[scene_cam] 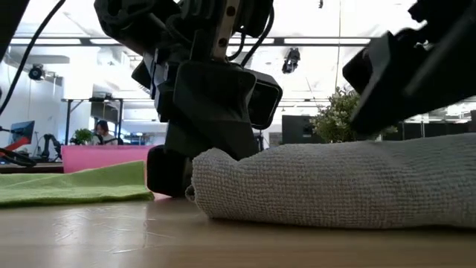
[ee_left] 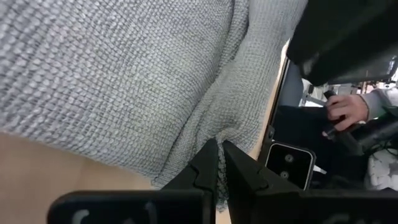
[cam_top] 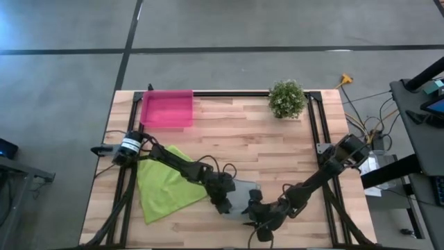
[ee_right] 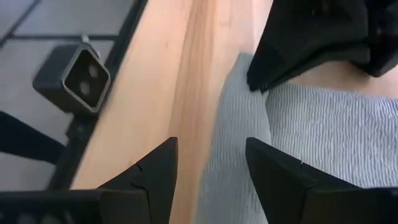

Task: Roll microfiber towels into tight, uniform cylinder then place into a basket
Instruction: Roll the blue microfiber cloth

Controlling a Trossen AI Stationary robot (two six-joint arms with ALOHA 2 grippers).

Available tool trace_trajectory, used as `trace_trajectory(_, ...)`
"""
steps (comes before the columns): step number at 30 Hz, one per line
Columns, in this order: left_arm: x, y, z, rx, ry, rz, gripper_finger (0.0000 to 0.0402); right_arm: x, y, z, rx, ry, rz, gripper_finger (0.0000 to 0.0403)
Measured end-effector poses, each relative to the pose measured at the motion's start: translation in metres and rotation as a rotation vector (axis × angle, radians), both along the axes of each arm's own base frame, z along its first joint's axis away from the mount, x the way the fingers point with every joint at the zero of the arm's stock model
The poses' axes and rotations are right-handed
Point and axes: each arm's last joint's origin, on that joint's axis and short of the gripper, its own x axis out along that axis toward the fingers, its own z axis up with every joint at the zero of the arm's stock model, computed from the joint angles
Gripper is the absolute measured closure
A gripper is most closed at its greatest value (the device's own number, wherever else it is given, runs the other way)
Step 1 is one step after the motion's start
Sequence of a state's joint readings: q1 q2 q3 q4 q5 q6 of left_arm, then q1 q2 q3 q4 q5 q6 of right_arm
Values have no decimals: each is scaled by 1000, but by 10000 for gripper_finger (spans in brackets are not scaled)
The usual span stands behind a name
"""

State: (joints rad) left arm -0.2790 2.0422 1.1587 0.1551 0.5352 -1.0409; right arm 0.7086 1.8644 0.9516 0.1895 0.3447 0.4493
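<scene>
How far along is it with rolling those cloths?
Roughly the first half. The grey towel already looks folded into a flat rectangle at the table's front edge. The left pincer is shut on its edge and the right pincer is open beside it. The green towel lies flat, and the pink basket holds nothing.

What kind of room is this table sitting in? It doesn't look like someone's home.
Probably a robotics lab or open workshop. The wooden table stands on a bare concrete floor marked with dark lines, cables trail off beside it, and the low view shows desks, a monitor and a seated person in a wide, brightly lit hall.
</scene>
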Motion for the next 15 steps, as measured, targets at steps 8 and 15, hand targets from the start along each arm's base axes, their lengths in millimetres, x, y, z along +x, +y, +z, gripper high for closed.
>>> trace_trajectory(8, 0, 1, 0, -8, 2, -10, 402, 1, 1, -13, -57, 23, -29, 204)
trace_trajectory(15, 0, 1, 0, -10, 2, -13, 402, 3, 4, -26, -29, 72, -37, 204)
